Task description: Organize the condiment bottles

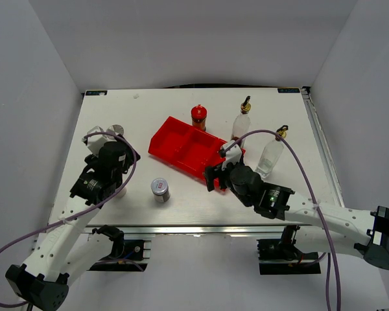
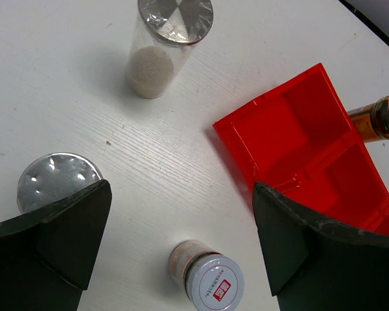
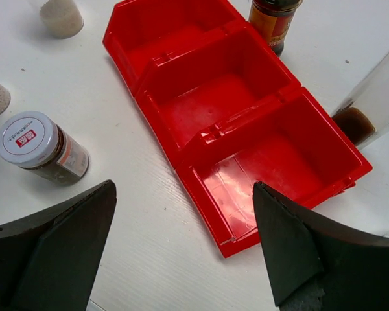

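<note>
Left claw [image 2: 180, 194] and right claw [image 3: 183, 188] both wide open, holding nothing. Condiment bottles [image 1: 160, 189] stand scattered around the empty red bin [image 1: 181, 146] mid counter [image 1: 142, 116], guessing they go in there.

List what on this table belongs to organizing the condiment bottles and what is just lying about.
Job:
- gold-spouted bottle beside the bin
- gold-spouted bottle farther right
- red-lidded jar
- label-capped jar
- tall silver-capped shaker
- second silver-capped shaker

Lying about:
- red divided bin, empty; probably where they go
</note>
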You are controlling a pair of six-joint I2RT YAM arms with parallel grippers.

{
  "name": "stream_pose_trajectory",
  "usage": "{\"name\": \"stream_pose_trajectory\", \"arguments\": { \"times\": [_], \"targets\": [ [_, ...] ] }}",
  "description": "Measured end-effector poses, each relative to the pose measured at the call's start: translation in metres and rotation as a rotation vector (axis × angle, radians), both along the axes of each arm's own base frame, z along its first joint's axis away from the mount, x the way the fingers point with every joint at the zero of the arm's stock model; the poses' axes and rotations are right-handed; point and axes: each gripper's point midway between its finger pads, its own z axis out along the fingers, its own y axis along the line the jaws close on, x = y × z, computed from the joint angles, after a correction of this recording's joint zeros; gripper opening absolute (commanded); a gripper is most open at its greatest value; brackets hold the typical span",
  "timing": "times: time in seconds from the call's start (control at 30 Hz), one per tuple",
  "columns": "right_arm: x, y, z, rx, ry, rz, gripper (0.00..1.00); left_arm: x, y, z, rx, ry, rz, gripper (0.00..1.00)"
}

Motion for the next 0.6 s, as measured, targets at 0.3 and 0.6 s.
{"name": "stream_pose_trajectory", "arguments": {
  "times": [0.3,0.6],
  "targets": [
    [-0.012,0.020,-0.005,-0.027,0.003,0.146,0.89,-0.003,0.002,-0.004,0.012,0.021,0.004,0.98],
    [-0.049,0.079,-0.067,-0.191,0.109,0.518,0.89,-0.006,0.004,-0.003,0.021,0.022,-0.001,0.98]
  ]
}}
